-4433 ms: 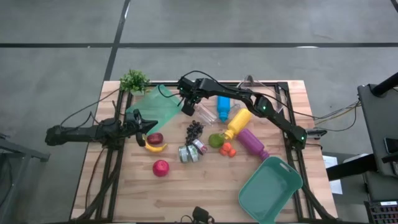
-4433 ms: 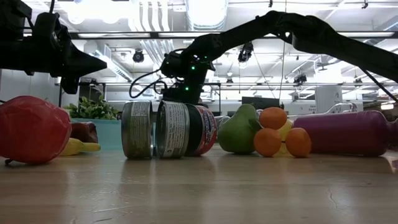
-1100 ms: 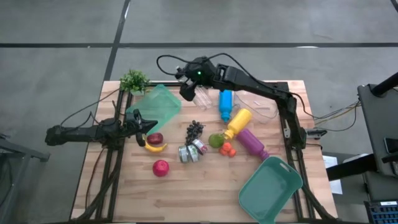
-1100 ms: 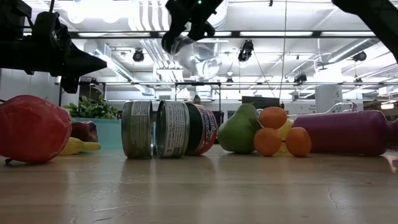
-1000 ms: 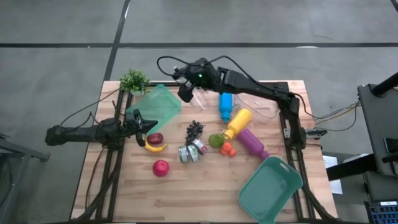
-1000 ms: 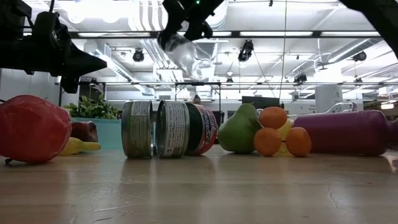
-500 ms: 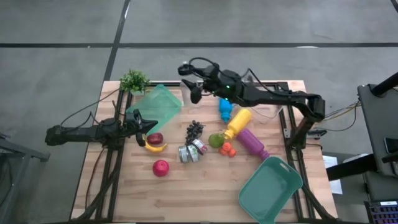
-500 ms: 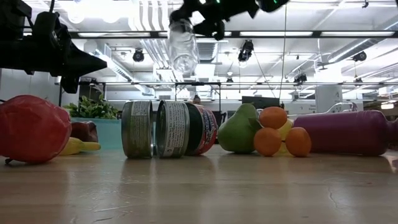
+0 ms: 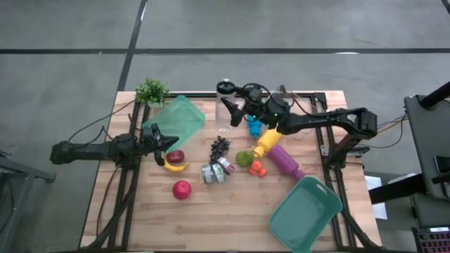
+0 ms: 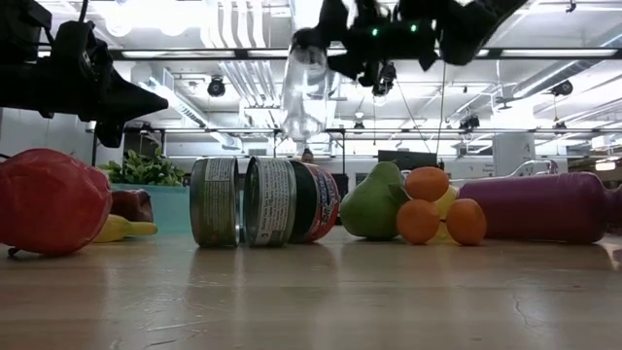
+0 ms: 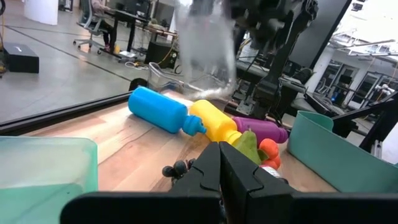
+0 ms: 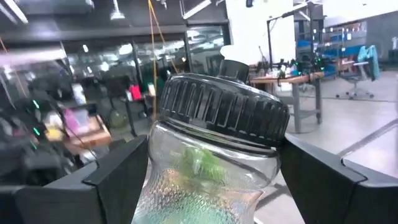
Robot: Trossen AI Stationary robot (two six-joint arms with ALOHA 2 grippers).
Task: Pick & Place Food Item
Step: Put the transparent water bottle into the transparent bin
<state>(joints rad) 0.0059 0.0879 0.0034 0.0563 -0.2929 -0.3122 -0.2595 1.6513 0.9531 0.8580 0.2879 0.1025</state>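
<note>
My right gripper (image 9: 235, 109) is shut on a clear plastic bottle (image 9: 225, 98) with a black lid (image 12: 221, 109), high over the table's far middle; the low view shows the bottle (image 10: 304, 97) upright well above the cans (image 10: 258, 201). Below lie grapes (image 9: 220, 146), a pear (image 9: 244, 158), oranges (image 9: 256, 169), a banana (image 9: 176, 166) and two red apples (image 9: 181, 189). My left gripper (image 9: 163, 144) waits shut at the table's left, level, well above the banana; the left wrist view shows its fingers (image 11: 221, 171) together. My right gripper pinches the bottle between its two fingers (image 12: 118, 180), on opposite sides of the clear body just under the black lid (image 12: 205, 162). The fingers reach in about level from the table's right. The bottle hangs upright, lid up, lifted clear of everything.
A blue bottle (image 9: 253, 125), a yellow bottle (image 9: 269, 139) and a purple bottle (image 9: 285, 161) lie right of centre. A teal bin (image 9: 306, 214) stands at the near right corner, a green tray (image 9: 176, 119) and a small plant (image 9: 151, 91) at the far left.
My right gripper has come up and toward the table's right with the clear bottle, its arm folding back. The bottle, tilted a second ago, now hangs upright, clear of the table.
</note>
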